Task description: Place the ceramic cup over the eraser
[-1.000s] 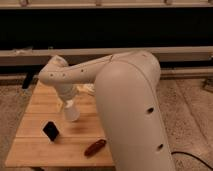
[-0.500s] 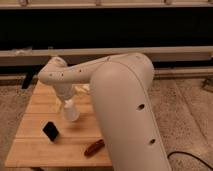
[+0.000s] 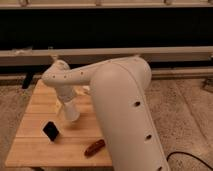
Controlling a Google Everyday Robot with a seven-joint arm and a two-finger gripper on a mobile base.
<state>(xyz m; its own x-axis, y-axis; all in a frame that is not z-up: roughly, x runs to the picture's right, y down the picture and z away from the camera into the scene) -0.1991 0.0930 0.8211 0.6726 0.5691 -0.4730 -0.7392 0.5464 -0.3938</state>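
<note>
The ceramic cup [image 3: 70, 112] is a small white tapered shape on the middle of the wooden table [image 3: 35, 150]. My gripper [image 3: 67, 102] is at the end of the white arm [image 3: 120, 100], directly above the cup and touching or nearly touching its top. The cup rests on the table. The eraser [image 3: 50, 131], a small black block, stands on the table to the front left of the cup, a short gap apart.
A glossy reddish-brown oblong thing [image 3: 94, 147] lies near the table's front edge, right of the eraser. The bulky upper arm covers the table's right side. Speckled floor surrounds the table, and a dark wall with a pale rail runs behind it.
The large arm link has leaned slightly to the left. The cup, the eraser and the brown thing sit about where they were.
</note>
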